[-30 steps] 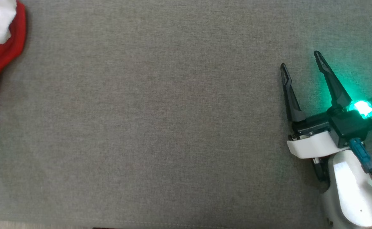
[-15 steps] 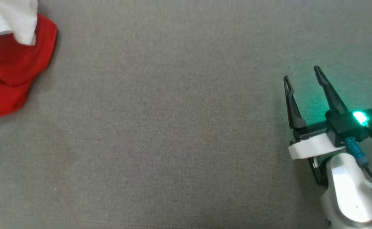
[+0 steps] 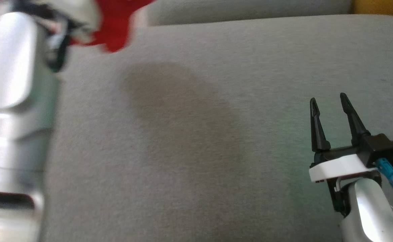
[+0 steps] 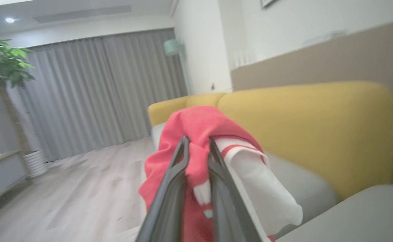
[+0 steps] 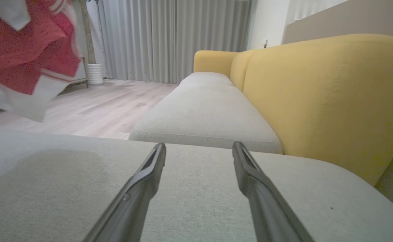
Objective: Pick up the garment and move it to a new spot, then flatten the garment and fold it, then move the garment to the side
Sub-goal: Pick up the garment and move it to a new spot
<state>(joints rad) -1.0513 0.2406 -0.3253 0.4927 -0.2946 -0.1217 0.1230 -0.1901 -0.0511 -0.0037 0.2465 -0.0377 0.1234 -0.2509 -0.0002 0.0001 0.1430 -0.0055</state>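
The garment [image 4: 196,127] is red with white parts and hangs bunched in the air in the left wrist view, pinched between the two dark fingers of my left gripper [image 4: 198,143], which is shut on it. In the head view the garment [image 3: 116,23] shows blurred at the top left, beyond my pale left forearm [image 3: 8,101]. It also hangs at the upper left of the right wrist view as a red and white bunch [image 5: 25,50]. My right gripper [image 3: 329,102] rests open and empty over the grey cushion [image 3: 196,141] at the lower right.
A dark shadow lies on the grey cushion below the hanging cloth. A yellow sofa back [image 5: 327,94] runs along the right, with a second grey seat cushion [image 5: 206,114] beyond. Wooden floor [image 5: 92,107], grey curtains and a potted plant [image 4: 1,64] lie further off.
The head camera has tilted up. The garment has risen off the cushion, held by the left gripper, and my left forearm has come into the head view. The right gripper stays open.
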